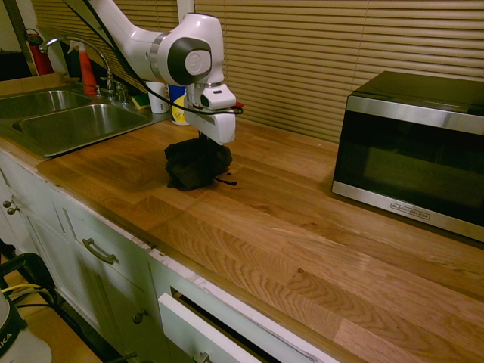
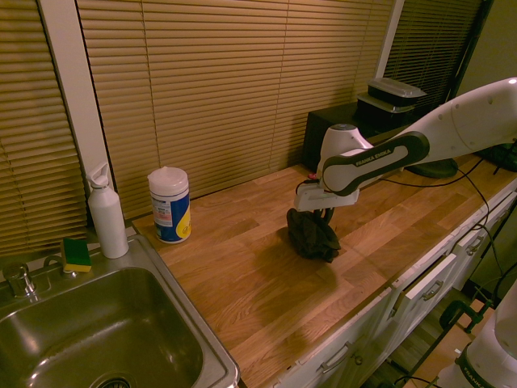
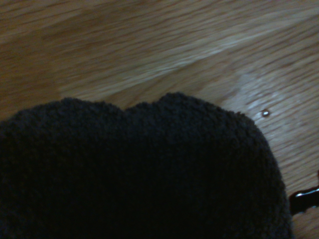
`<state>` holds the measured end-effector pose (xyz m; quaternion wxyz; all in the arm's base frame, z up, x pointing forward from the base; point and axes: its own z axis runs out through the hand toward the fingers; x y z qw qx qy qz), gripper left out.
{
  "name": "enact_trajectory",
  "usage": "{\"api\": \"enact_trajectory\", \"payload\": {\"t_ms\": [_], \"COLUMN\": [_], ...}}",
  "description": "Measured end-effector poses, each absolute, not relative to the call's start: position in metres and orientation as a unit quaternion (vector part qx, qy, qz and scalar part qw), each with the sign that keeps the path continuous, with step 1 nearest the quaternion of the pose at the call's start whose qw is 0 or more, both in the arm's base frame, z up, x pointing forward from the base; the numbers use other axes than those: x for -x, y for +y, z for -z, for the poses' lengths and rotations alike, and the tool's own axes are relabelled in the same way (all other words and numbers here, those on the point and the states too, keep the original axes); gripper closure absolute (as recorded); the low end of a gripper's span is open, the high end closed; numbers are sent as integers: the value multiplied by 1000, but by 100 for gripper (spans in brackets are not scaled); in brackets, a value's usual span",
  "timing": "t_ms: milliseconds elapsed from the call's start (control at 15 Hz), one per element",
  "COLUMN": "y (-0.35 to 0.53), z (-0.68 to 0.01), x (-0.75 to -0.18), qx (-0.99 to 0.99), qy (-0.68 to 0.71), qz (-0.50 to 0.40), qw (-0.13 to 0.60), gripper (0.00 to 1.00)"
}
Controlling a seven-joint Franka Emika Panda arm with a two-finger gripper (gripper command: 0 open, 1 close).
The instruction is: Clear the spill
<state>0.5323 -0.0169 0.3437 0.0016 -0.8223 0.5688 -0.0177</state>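
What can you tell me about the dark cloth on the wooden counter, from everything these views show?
The cloth is a dark, nearly black rag with a nubby, towel-like weave, as the wrist view shows up close. It is bunched into a rounded heap, not spread flat, and sits on the wooden counter between the sink and the microwave. The gripper points straight down into its top, shut on it. A thin dark spill shows on the wood at the cloth's edge, on the microwave side.
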Motion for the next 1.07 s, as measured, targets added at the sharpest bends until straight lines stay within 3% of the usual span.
{"api": "enact_trajectory", "payload": {"t_ms": [733,1067], "y": [-149,-102], "z": [-346,-391], "x": [-512,-510], "qx": [760,770], "qy": [649,634], "qz": [37,73], "qw": [-17,-16], "gripper": [100,100]}}
